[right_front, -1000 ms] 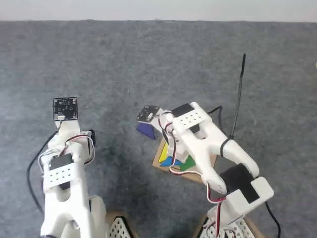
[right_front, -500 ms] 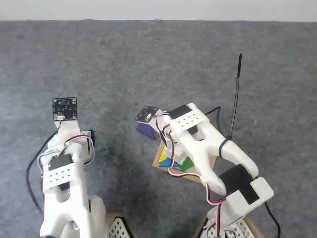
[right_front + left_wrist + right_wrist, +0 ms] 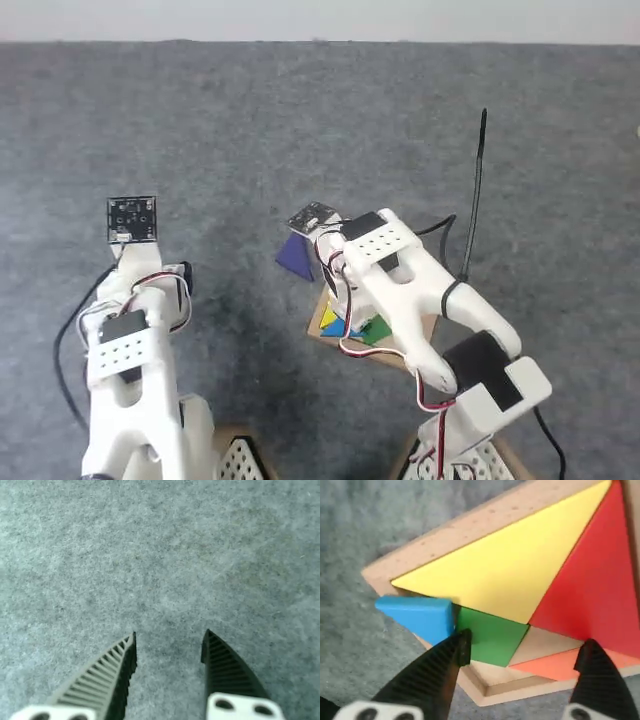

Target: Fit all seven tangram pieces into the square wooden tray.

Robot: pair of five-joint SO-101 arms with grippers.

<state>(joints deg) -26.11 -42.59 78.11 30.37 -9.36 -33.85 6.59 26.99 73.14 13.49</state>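
Observation:
The square wooden tray (image 3: 485, 517) holds a large yellow triangle (image 3: 500, 570), a large red triangle (image 3: 590, 590), a green square (image 3: 492, 640) and an orange piece (image 3: 560, 665). A blue triangle (image 3: 417, 617) lies by the green square with its tip out over the tray's rim. My right gripper (image 3: 526, 642) hangs open just above this corner, one fingertip (image 3: 462, 645) at the blue and green pieces. In the high view a purple triangle (image 3: 296, 257) lies on the carpet just beyond the tray (image 3: 320, 335). My left gripper (image 3: 169, 636) is open over bare carpet.
Grey carpet (image 3: 250, 120) covers the whole table. The right arm (image 3: 400, 270) covers most of the tray from above. A black cable tie (image 3: 476, 190) sticks up behind the right arm. The left arm (image 3: 125, 350) stands at the near left, well away from the tray.
The right arm's wrist has turned and shifted slightly away from the bases, so more of the purple triangle shows. The left arm has not moved.

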